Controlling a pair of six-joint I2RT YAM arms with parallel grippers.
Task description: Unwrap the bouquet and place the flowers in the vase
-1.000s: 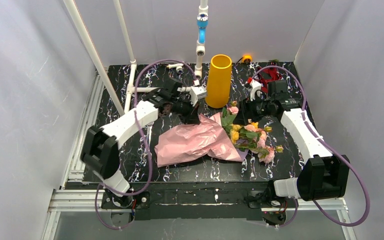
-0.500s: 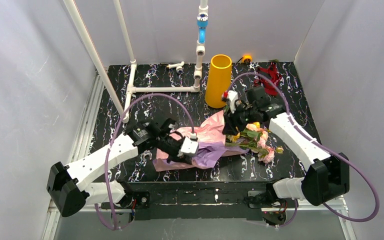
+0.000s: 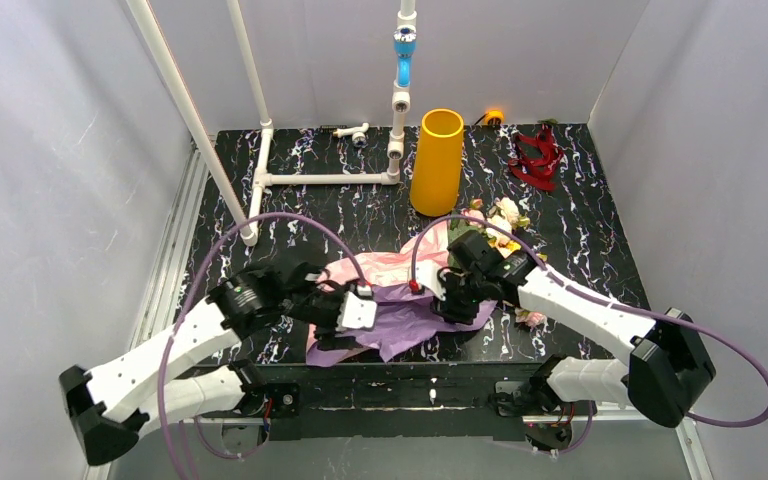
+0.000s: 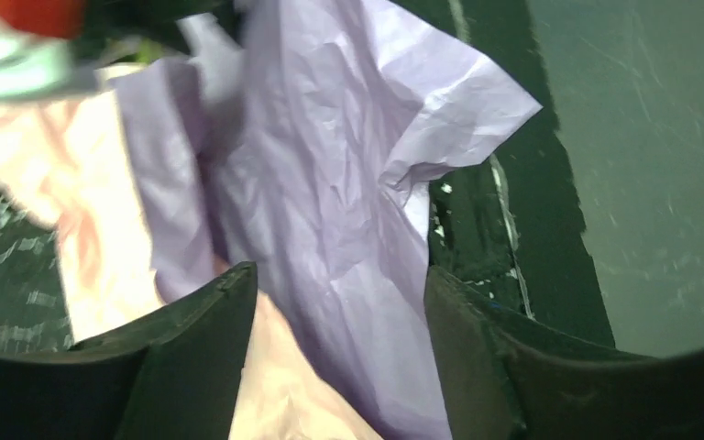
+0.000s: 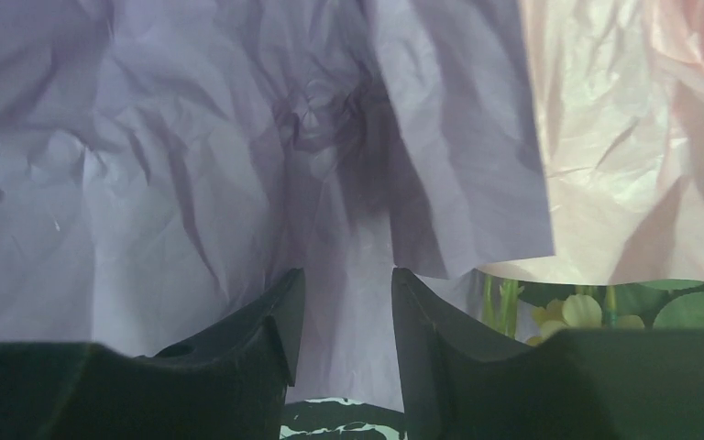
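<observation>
The bouquet's wrapping lies spread near the table's front edge: pink paper behind, lilac paper in front. The flowers lie to its right, mostly under my right arm; green stems and a yellow bloom peek from under the paper's edge. The mustard-yellow vase stands upright at the back, empty as far as I can see. My left gripper is open, lilac paper loose between its fingers. My right gripper hovers over the lilac sheet, jaws a narrow gap apart, gripping nothing.
A dark red ribbon lies at the back right. A white pipe frame with a blue section stands behind and left of the vase. The lilac sheet reaches the table's front edge.
My left arm dragged the paper from beside the vase to the front edge, then its jaws opened. My right arm swung from the back right onto the lilac sheet, jaws narrowing.
</observation>
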